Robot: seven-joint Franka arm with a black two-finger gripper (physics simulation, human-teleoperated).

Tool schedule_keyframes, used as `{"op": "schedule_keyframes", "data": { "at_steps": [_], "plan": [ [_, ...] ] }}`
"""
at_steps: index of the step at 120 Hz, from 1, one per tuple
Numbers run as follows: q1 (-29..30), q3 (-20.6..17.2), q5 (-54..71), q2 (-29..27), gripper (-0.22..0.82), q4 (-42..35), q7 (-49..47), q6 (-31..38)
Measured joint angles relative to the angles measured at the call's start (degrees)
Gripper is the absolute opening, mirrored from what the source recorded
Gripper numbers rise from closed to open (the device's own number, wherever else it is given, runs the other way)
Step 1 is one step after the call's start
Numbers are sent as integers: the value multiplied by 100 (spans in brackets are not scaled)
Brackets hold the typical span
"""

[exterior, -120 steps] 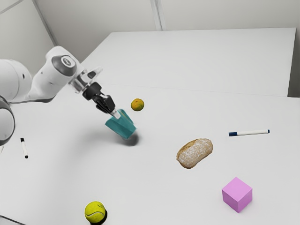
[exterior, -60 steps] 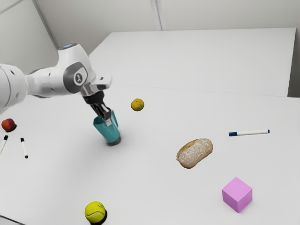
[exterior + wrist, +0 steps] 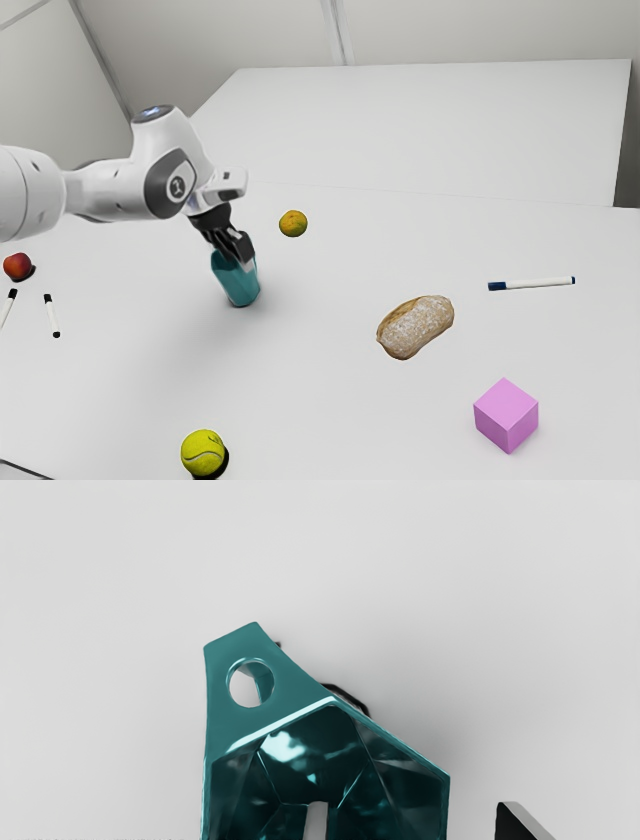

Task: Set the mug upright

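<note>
Stands straighter than before as a glossy, faceted teal mug (image 3: 240, 286), with fingers (image 3: 243, 247) spread apart astride its wall.

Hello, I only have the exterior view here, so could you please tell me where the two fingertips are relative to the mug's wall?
Observer: In the wrist view, the gripper has one fingertip inside the mug and the other outside it, so the wall is between them.

Operator: Thank you. Is the outer fingertip pressed against the wall?

Observer: No, a gap shows between that outer fingertip and the wall, so the gripper is open.

Operator: Could you also tell me what the mug's handle looks like from there?

Observer: The handle is a flat-faced teal piece reaching out from the rim, with a round hole through it.
</note>
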Motion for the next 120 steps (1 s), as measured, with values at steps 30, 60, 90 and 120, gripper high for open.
{"op": "schedule_keyframes", "data": {
  "at_steps": [30,60,90,120],
  "plan": [
    [2,-8,7,-239,52,1387,-164,-879],
    [70,0,205,-41,58,3160,-351,-2348],
    [23,-15,380,-45,60,3680,-595,-3410],
    [36,-12,355,-44,60,3631,-771,-3734]
  ]
}}
